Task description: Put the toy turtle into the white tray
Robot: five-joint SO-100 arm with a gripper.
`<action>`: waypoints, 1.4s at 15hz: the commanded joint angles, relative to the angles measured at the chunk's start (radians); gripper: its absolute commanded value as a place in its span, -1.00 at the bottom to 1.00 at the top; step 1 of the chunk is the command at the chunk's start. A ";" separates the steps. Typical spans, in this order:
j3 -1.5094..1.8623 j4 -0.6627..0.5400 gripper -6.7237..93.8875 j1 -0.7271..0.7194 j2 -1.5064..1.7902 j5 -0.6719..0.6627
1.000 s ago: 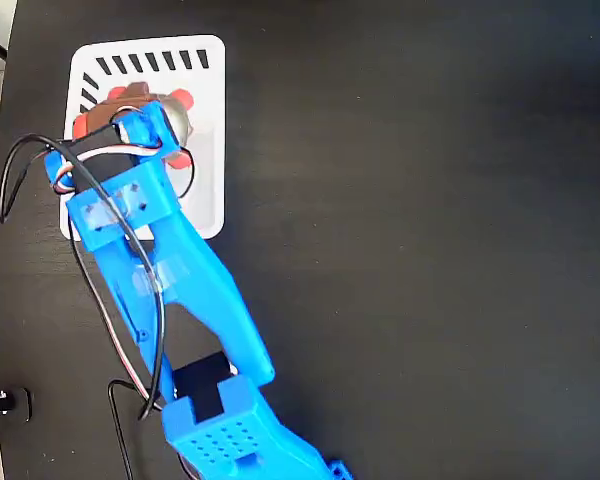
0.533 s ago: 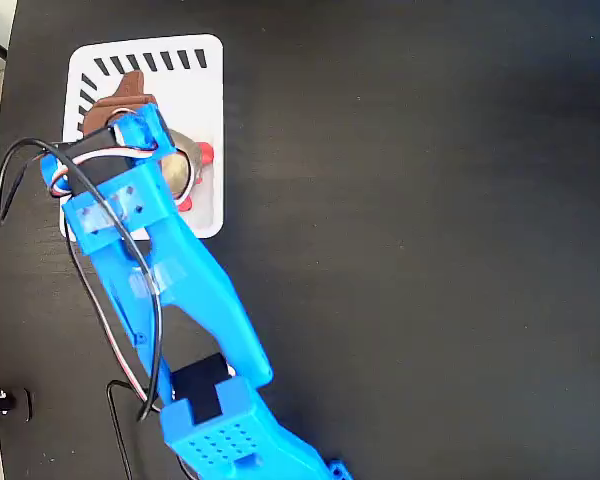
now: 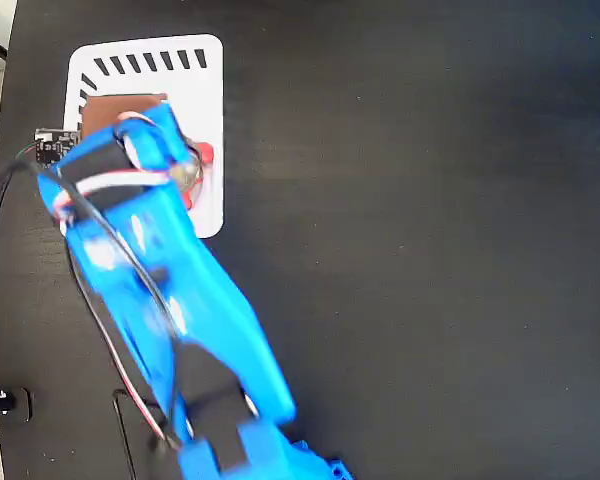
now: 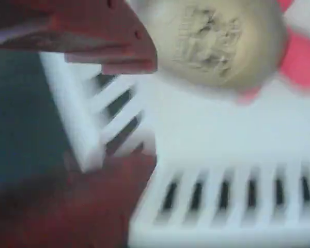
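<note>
The white tray [image 3: 195,90] lies at the upper left of the black table in the fixed view. The toy turtle [image 3: 193,166] rests in it near its right edge, mostly hidden under the blue arm; a bit of shell and a red leg show. In the wrist view the gold-tan shell [image 4: 217,41] and pink-red legs sit on the tray floor [image 4: 222,134], beside the jaws and not between them. My gripper [image 3: 128,108] hovers over the tray's middle. Its reddish-brown jaws stand apart in the wrist view, gripper [image 4: 144,111] open with only the tray's striped rim between them.
The blue arm [image 3: 170,300] runs from the bottom edge up over the tray, blurred by motion. Black and white cables [image 3: 5,185] loop at its left, near the table's left edge. Dark table [image 3: 430,250] spreads to the right.
One second ago the turtle sat at the jaws over the tray's upper part. It now lies free by the tray's right edge, and the arm has shifted and blurred while moving.
</note>
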 commanded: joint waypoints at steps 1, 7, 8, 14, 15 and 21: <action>0.183 -0.046 -0.88 0.026 0.411 0.009; 1.112 -0.399 -0.88 0.095 1.198 -0.118; 1.256 -0.448 -0.88 0.104 1.302 -0.141; 1.973 -0.578 -0.88 0.216 1.936 -0.279; 2.013 -0.548 -0.88 0.235 1.983 -0.281; 2.160 -0.357 -0.87 0.264 2.086 -0.242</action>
